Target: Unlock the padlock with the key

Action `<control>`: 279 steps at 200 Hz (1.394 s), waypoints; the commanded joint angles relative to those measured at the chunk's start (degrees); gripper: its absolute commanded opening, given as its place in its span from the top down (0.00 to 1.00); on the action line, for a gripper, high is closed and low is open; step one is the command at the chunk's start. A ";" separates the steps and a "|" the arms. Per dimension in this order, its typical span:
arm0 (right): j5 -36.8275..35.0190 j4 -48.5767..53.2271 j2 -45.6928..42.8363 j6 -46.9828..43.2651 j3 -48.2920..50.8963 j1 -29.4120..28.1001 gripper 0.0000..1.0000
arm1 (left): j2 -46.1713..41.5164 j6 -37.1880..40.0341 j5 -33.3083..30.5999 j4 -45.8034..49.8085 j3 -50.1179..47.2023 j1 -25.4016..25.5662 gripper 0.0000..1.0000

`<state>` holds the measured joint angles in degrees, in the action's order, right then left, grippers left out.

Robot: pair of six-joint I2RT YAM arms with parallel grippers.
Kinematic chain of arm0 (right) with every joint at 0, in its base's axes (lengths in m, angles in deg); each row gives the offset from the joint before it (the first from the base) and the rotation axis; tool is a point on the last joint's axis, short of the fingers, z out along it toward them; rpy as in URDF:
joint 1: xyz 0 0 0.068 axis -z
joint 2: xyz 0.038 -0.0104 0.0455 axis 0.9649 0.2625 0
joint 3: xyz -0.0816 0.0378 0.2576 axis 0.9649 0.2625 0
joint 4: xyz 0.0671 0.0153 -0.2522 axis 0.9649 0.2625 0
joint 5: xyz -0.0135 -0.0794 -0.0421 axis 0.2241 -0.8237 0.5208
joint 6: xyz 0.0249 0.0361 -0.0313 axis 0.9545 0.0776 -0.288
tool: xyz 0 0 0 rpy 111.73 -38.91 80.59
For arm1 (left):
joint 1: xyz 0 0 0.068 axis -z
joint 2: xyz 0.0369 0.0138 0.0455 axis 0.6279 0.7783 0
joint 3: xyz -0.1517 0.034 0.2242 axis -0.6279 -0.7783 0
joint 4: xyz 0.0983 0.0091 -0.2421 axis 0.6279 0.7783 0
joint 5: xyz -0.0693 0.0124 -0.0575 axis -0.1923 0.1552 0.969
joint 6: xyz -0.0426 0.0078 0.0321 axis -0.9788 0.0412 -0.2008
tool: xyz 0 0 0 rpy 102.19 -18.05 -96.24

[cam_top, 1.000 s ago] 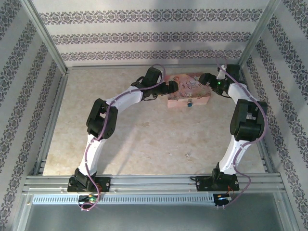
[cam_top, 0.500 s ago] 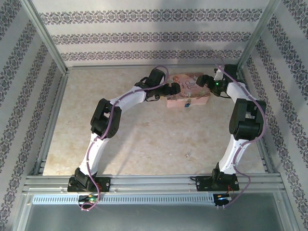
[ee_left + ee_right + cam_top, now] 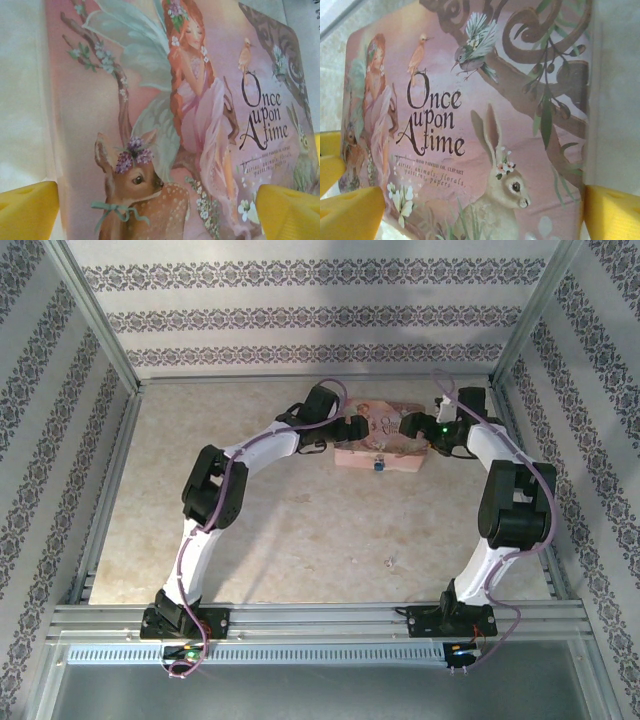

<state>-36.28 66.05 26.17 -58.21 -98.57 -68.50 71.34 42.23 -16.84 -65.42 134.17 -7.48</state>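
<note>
**Claw state**
- Left claw (image 3: 364, 427): open. In the left wrist view, the left claw (image 3: 157, 212) has its yellow fingertips (image 3: 27, 210) at opposite lower corners of the frame.
- Right claw (image 3: 406, 426): open. In the right wrist view, the right claw (image 3: 480, 215) has its yellow fingertips (image 3: 612, 212) equally wide apart.
- Whether either claw touches the box cannot be determined.

**Position of the task items**
- The padlock (image 3: 379, 465) sits at the near edge of the pink box (image 3: 405, 460). It lies between the two claws, slightly toward the arm bases: right of the left claw and left of the right claw. Its blue body is visible; the shackle is too small to resolve.
- The key (image 3: 388, 562) is a pale speck on the desk (image 3: 300, 530). It lies well apart from both claws, toward the arm bases and closer to the right arm's side.

**Container**
- The pink box rests flat on the desk at the far end. The left claw is over its left end and the right claw is over its right end.
- The illustrated lid (image 3: 200, 100) is lettered "Once upon A time" (image 3: 432, 122). It faces upward and spans the gap between each claw's fingertips.
- The lid covers the box, so its contents are hidden.
</note>
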 commanded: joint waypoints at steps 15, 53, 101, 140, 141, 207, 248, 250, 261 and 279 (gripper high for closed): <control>5.73 0.23 -6.86 -1.14 4.23 -4.26 0.02 | -5.69 1.22 1.45 -2.97 -5.54 0.92 0.01; 5.06 0.16 -11.45 -0.85 8.07 -7.69 0.02 | -9.19 1.99 0.99 -2.11 -9.52 0.84 0.01; 3.25 -0.29 -15.04 0.50 12.11 -11.81 0.01 | -14.99 2.10 -0.10 -3.93 -17.33 0.66 0.01; 1.65 -2.01 -15.61 2.30 14.97 -15.83 0.02 | -18.96 1.78 0.04 -4.32 -22.64 -0.07 0.01; 1.58 -2.03 -15.57 2.34 15.05 -15.94 0.01 | -19.11 1.76 0.07 -4.30 -22.78 -0.10 0.01; -0.81 -4.77 -15.41 4.97 18.08 -21.67 0.02 | -23.04 0.95 0.97 -4.48 -27.39 -1.62 0.01; -2.59 -5.31 -16.03 6.31 18.67 -23.91 0.02 | -23.03 0.61 0.60 -4.11 -27.84 -2.54 0.01; -2.72 -5.37 -16.05 6.33 18.72 -23.94 0.02 | -23.03 0.54 0.58 -4.12 -27.84 -2.62 0.01; -3.80 -5.42 -16.38 6.42 19.00 -24.01 0.02 | -22.95 0.56 0.62 -4.14 -27.84 -2.90 0.01; -7.03 -5.25 -17.04 6.38 19.26 -23.96 0.02 | -22.69 0.69 0.90 -4.06 -27.92 -3.35 0.01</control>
<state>-44.39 63.47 10.52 -52.66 -80.29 -90.31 50.75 43.74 -22.11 -65.86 106.32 -11.46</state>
